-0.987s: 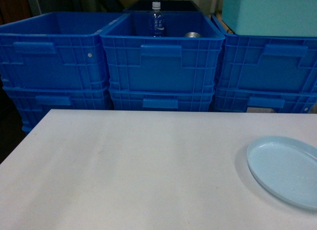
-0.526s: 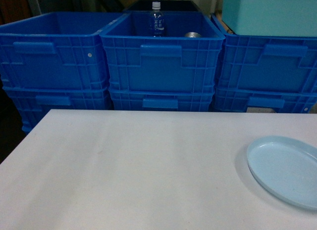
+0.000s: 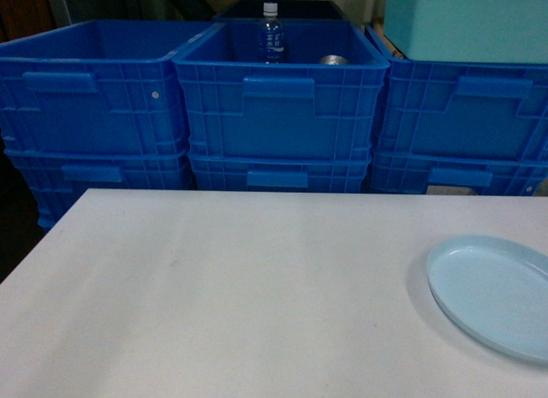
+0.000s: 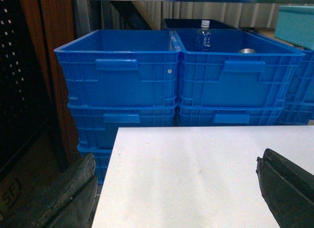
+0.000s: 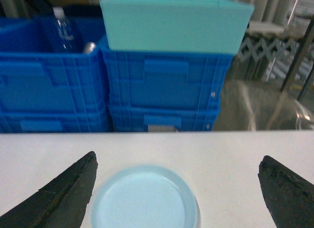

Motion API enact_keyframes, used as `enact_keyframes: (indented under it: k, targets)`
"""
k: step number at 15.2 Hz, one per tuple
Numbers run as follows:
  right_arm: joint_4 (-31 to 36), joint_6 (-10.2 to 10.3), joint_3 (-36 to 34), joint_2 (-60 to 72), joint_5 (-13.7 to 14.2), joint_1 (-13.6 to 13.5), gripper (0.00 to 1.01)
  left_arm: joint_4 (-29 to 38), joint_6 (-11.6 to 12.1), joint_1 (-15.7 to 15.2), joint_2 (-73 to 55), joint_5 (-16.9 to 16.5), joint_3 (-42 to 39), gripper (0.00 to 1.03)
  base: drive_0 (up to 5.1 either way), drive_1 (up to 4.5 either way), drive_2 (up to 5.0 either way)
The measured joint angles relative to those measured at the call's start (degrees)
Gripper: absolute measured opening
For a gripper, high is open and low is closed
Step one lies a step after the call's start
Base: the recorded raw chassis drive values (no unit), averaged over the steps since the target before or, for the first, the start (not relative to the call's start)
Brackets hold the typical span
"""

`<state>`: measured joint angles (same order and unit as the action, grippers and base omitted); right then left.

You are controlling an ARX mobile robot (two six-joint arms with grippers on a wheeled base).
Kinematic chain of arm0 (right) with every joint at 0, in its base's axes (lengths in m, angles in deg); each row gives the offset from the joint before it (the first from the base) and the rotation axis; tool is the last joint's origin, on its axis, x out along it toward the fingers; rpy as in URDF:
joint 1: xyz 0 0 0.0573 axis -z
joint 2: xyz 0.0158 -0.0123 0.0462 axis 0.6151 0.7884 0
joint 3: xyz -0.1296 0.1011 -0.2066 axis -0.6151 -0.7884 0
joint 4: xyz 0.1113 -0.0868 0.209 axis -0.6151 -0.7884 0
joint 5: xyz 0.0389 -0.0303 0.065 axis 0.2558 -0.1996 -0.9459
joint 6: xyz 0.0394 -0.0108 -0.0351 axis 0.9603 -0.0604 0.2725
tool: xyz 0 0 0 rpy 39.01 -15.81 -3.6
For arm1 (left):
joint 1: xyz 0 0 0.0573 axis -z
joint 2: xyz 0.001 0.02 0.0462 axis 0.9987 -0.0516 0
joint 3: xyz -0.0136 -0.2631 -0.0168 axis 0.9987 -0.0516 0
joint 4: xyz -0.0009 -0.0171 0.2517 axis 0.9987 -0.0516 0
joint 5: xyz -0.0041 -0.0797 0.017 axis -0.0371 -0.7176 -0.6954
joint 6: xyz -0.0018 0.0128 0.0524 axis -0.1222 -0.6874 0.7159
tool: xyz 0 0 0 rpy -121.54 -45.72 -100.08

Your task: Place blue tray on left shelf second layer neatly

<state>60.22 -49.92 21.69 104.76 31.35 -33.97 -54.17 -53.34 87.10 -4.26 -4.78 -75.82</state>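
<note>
- Hovering above the table point(image 3: 257, 287) with my right hand point(image 5: 176, 189), I am keeping its two dark fingers point(image 5: 64, 193) spread wide, and they are grasping nothing.
- The blue tray point(image 5: 144, 198) is lying flat on the table just under this hand, between the fingers in the right wrist view but not touching them. In the head view the blue tray point(image 3: 497, 295) is sitting near the right edge of the table, partly cut by the frame.
- My left hand point(image 4: 176, 189) is also released and waiting over the left side of the table, with nothing between its fingers.
- Behind the table the dark-blue crates point(image 3: 278, 107) are standing in stacks, one with a water bottle point(image 3: 271, 34) inside, and a turquoise box point(image 5: 171, 22) is resting on the right stack.
- I am not seeing the left shelf second layer clearly in any view, so I cannot tell where it stands.
- As I am judging it, the task is only starting: the tray is not yet gripped, and lifting, carrying and placing it neatly are all still left.
</note>
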Motion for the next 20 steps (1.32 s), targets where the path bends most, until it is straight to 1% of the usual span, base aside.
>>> enact_keyframes:
  k: [2, 3, 5, 6, 7, 8, 12, 15, 17, 20]
  targets:
    - [0.46, 0.39, 3.34, 10.56, -0.11, 0.9, 0.98, 0.02, 0.02, 0.0, 0.0, -0.04, 0.0, 0.98, 0.0, 0.0, 0.0]
    - [1.99, 0.37, 4.94, 15.23, -0.17, 1.29, 0.98, 0.02, 0.02, 0.0, 0.0, -0.2, 0.0, 0.98, 0.0, 0.0, 0.0]
    - [2.71, -0.42, 10.12, 24.28, -0.52, 2.12, 0.98, 0.04, 0.0, 0.0, 0.0, -0.09, 0.0, 0.98, 0.0, 0.0, 0.0]
    - [2.75, -1.49, 12.61, 28.41, -0.42, 2.45, 0.98, 0.02, 0.0, 0.0, 0.0, -0.13, 0.0, 0.98, 0.0, 0.0, 0.0]
    - [3.17, -2.64, 14.58, 31.91, 0.28, 2.47, 0.98, 0.04, 0.0, 0.0, 0.0, -0.13, 0.0, 0.98, 0.0, 0.0, 0.0]
    - [2.71, -2.71, 17.31, 36.0, 0.24, 2.84, 0.98, 0.04, 0.0, 0.0, 0.0, -0.13, 0.0, 0.98, 0.0, 0.0, 0.0]
    - [1.18, -2.54, 24.98, 47.47, -0.2, 3.82, 0.98, 0.04, 0.0, 0.0, 0.0, -0.13, 0.0, 0.98, 0.0, 0.0, 0.0]
    - [1.29, -2.51, 29.31, 54.88, -0.83, 5.88, 0.98, 0.04, 0.02, 0.0, 0.0, -0.13, 0.0, 0.98, 0.0, 0.0, 0.0]
    - [0.39, -2.1, 30.93, 57.92, -1.25, 6.6, 0.98, 0.04, 0.02, 0.0, 0.0, -0.13, 0.0, 0.98, 0.0, 0.0, 0.0]
    - [0.46, -1.18, 31.26, 60.85, -1.53, 6.32, 0.98, 0.07, 0.0, 0.0, 0.0, -0.13, 0.0, 0.98, 0.0, 0.0, 0.0]
